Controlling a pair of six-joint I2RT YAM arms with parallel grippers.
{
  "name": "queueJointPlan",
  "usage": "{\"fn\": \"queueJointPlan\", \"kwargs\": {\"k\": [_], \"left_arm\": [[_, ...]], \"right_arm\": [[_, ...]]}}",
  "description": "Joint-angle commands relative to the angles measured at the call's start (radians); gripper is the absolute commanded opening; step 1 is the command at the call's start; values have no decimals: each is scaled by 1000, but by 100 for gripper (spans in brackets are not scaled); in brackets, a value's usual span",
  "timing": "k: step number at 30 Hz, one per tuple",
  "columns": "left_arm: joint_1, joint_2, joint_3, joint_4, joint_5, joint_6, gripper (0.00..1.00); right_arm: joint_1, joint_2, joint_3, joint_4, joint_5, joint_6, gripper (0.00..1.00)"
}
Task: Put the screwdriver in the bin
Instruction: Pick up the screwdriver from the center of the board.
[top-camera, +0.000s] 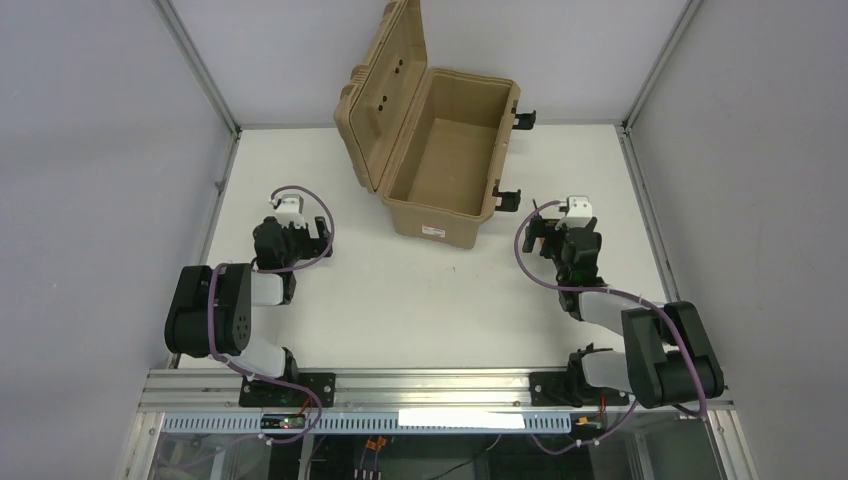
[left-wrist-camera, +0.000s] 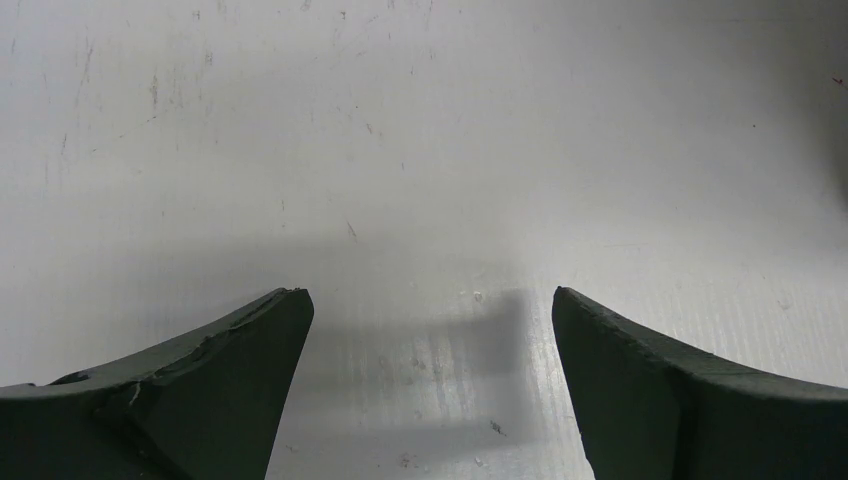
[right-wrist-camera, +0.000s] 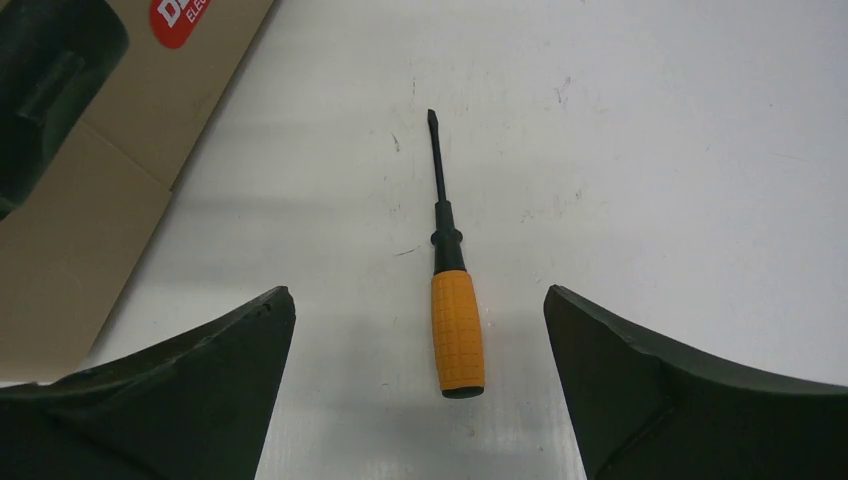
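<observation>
Orange handle centred: we hold our right gripper (right-wrist-camera: 417, 292) spread over the screwdriver (right-wrist-camera: 447, 250) to pinch it; left gripper (left-wrist-camera: 430, 300) spread, empty.

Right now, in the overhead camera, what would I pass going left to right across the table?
left gripper → bin, its lid swung open → right gripper

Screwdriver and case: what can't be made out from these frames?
1. Screwdriver: cannot be picked out in the top view, where the right tool sits over that spot. It is clear only in the right wrist view.
2. Case label: in the top view the print is too small to read.
3. Red sticker: in the right wrist view the top edge cuts off its text.
</observation>
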Motion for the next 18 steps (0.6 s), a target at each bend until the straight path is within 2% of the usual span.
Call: {"fn": "queueJointPlan", "kwargs": {"k": [1, 14, 18], "left_arm": [[-2, -20, 9, 31, -5, 9, 99], [-2, -20, 9, 31, -5, 10, 99], [-2, -20, 9, 31, -5, 10, 99]], "right_arm": [[9, -4, 31, 31, 16, -11, 99], [10, -28, 5, 59, 16, -8, 99], [10, -84, 35, -31, 10, -13, 99]]}}
